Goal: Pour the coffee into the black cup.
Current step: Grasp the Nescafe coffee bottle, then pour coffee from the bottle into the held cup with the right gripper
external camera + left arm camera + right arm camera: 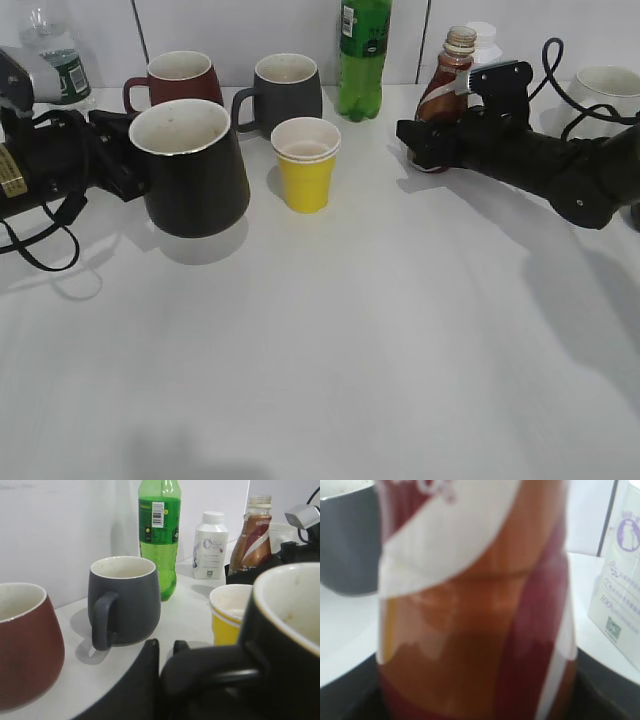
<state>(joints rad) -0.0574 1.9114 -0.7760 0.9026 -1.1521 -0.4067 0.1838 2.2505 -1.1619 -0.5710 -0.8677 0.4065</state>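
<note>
Nothing was poured yet: the left hand [128, 165] gripped the black cup [190, 168] by its handle, the right hand [425, 143] clasped the upright coffee [445, 80] on the worktop [380, 330]

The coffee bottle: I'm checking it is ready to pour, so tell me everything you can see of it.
The coffee bottle is slim brown plastic with a curvy waist, a white swirl and a red-brown label. Its narrow neck shows bare threads, with no cap visible. It stands upright at the back right of the table, beside a white bottle. The right gripper is around its lower body; the right wrist view shows it filling the frame between the dark fingers, though contact cannot be confirmed.
</note>
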